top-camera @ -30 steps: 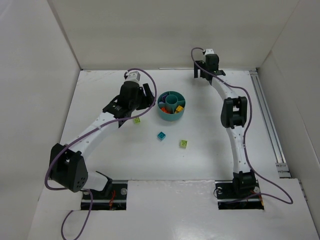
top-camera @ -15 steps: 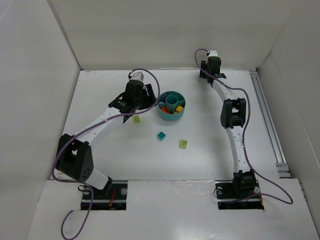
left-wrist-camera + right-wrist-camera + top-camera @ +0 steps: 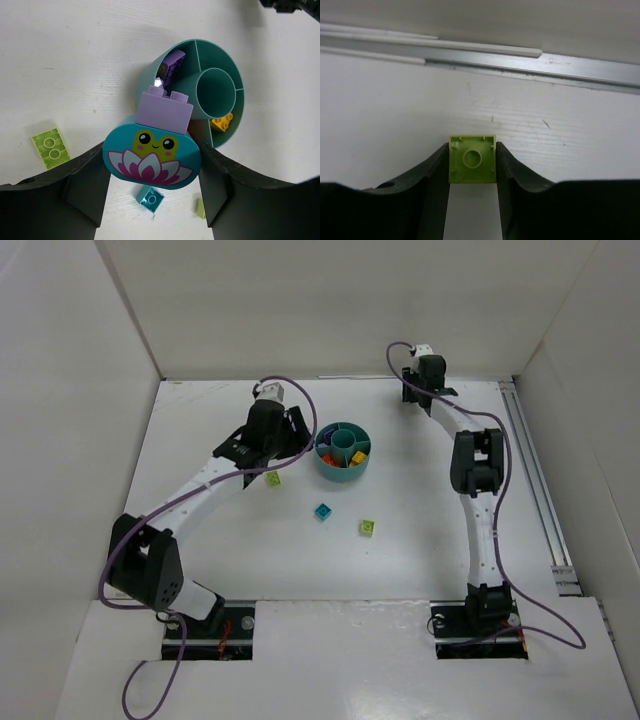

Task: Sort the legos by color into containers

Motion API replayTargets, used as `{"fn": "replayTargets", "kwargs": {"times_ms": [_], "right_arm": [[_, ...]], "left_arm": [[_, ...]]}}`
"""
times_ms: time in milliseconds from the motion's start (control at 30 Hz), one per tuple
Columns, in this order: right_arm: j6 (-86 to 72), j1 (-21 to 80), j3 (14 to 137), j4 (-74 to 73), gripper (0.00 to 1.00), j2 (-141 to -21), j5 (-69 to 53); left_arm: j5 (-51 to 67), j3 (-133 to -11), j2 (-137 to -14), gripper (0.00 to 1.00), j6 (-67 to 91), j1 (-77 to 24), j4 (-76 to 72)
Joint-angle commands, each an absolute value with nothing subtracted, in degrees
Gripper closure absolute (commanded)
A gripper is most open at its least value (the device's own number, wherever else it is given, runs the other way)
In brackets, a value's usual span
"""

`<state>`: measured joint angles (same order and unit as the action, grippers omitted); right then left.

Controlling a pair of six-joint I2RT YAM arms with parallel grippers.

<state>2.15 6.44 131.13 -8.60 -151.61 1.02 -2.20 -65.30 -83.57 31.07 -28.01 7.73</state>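
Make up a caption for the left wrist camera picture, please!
Left gripper holds a teal frog brick joined to a purple brick, right by the round teal dish.

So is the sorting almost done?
A purple brick and an orange brick lie in the dish. The left gripper holds a purple-topped frog piece; the right gripper pinches a lime brick. Two loose lime bricks and a teal brick wait on the table.

Right gripper (image 3: 472, 169) is closing on lime brick (image 3: 472, 159) at far edge; left gripper (image 3: 151, 156) is holding frog block (image 3: 150, 157) close to dish (image 3: 343, 468).
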Motion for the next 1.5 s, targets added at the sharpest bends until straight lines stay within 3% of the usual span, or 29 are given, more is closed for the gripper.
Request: {"fn": "replayTargets", "kwargs": {"times_ms": [0,200,333,567,967,1200,1333,1467], "right_arm": [[11.8,6.7,121.2,-5.8,0.91,-136.5,-5.5],[18.4,8.5,95.0,-0.4,0.93,-118.1,-21.2],[21.0,11.6,88.7,-0.4,0.92,-111.4,-30.3],[22.3,17.4,85.8,-0.4,0.89,-110.2,-37.3],[22.3,19.7,85.3,-1.6,0.85,-110.2,-35.9],[21.7,19.7,84.7,-2.1,0.76,-110.7,-35.4],[21.7,19.7,84.7,-2.6,0.63,-110.7,-35.4],[21.7,19.7,84.7,-2.6,0.61,-110.2,-35.9]], "left_arm": [[-2.8,-63.6,-78.0,0.81,32.1,-27.9,5.0],[-2.3,-60.3,-74.1,0.81,32.1,-27.9,3.9],[-2.3,-59.8,-73.6,0.81,31.5,-27.9,3.9],[-1.2,-59.2,-72.4,0.81,31.5,-27.9,4.4],[-1.2,-57.6,-70.6,0.81,30.9,-27.9,4.9],[-1.2,-57.0,-70.0,0.81,30.9,-27.9,4.9],[-1.2,-57.0,-70.0,0.81,31.5,-27.9,4.9],[-1.2,-57.0,-70.0,0.81,31.5,-27.9,4.9]]}}
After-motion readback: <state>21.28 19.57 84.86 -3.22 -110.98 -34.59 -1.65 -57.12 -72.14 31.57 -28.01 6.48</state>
